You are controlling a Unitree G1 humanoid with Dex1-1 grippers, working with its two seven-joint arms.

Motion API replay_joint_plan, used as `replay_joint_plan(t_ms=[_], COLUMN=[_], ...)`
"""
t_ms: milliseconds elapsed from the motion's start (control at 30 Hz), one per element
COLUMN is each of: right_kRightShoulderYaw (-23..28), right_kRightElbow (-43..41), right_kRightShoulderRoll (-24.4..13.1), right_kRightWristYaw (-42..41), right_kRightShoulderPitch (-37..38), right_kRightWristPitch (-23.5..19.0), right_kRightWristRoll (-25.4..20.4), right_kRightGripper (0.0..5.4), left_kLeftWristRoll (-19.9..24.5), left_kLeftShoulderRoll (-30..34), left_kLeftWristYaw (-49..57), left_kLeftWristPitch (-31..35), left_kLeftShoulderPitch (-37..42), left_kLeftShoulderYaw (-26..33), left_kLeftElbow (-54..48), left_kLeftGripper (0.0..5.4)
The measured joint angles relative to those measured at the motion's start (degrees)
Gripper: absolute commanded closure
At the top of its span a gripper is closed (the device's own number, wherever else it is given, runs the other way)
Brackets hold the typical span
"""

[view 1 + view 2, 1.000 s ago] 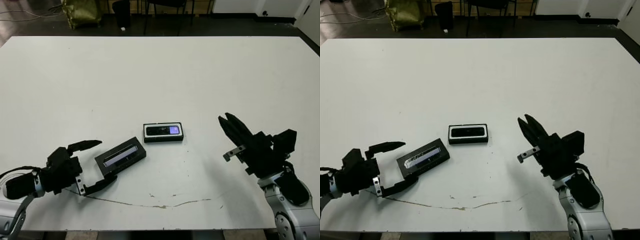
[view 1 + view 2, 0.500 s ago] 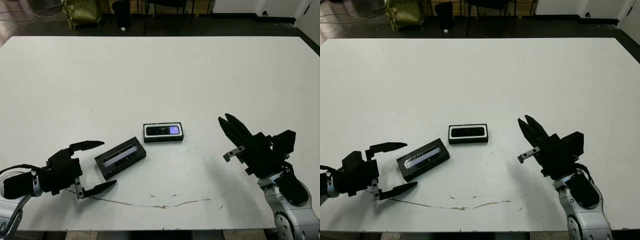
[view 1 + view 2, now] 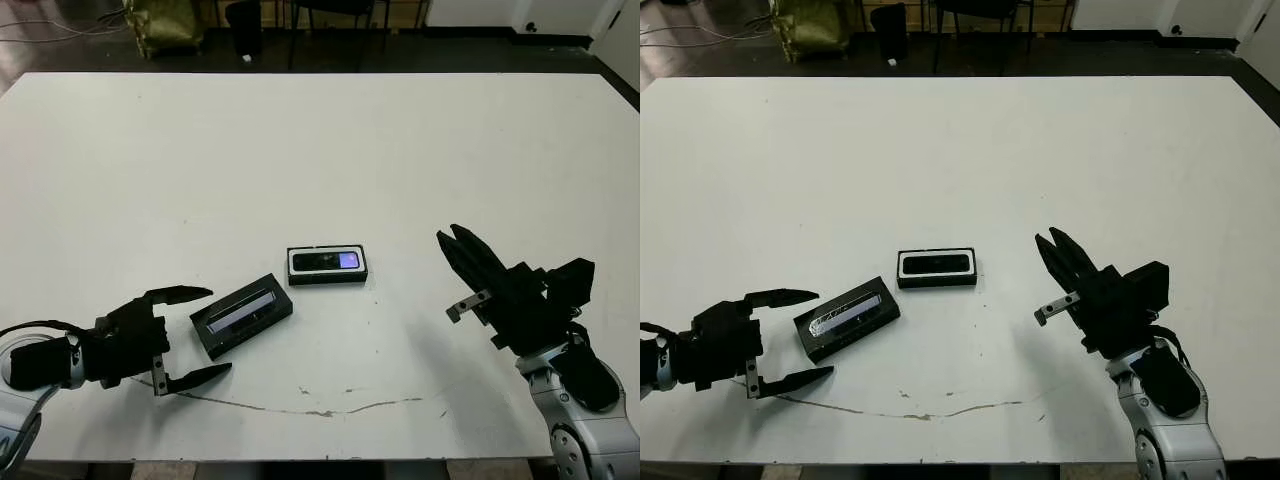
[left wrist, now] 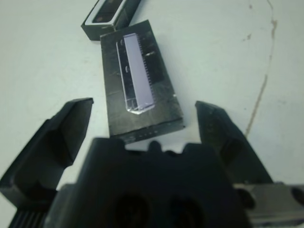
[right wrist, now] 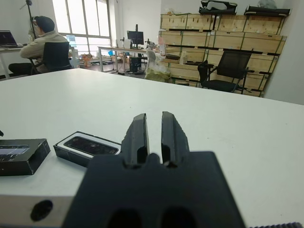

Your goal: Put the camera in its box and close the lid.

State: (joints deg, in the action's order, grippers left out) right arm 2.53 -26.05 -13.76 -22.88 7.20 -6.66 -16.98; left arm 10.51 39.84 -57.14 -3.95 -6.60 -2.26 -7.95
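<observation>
Near the white table (image 3: 320, 140) centre, I see the slim black bar camera (image 3: 326, 261) lying in its white-lined black box (image 3: 327, 266). At 8 o'clock from it lies the black windowed lid (image 3: 241, 315) (tilted), just beyond my left gripper (image 3: 192, 333), fingers spread wide. My right gripper (image 3: 460, 244) hovers at 3 o'clock, fingers nearly together.

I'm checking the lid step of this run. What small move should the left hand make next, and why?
Probably ease the left hand forward until its open fingers straddle the lid. The camera already lies in the box, and the lid lies uncovered on the table just ahead of that hand.
</observation>
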Motion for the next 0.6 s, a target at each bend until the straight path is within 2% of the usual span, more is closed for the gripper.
replay_joint_plan(t_ms=[600], right_kRightShoulderYaw=[0.0], right_kRightElbow=[0.0], right_kRightShoulderRoll=[0.0], right_kRightWristYaw=[-0.3], right_kRightShoulderPitch=[0.0], right_kRightWristPitch=[0.0], right_kRightWristRoll=[0.0], right_kRightGripper=[5.4], left_kLeftWristRoll=[-0.1], left_kLeftShoulderRoll=[0.0], left_kLeftWristYaw=[0.1], left_kLeftWristPitch=[0.0], left_kLeftShoulderPitch=[0.0], left_kLeftShoulderYaw=[0.0], left_kLeftElbow=[-0.1], left_kLeftGripper=[0.51])
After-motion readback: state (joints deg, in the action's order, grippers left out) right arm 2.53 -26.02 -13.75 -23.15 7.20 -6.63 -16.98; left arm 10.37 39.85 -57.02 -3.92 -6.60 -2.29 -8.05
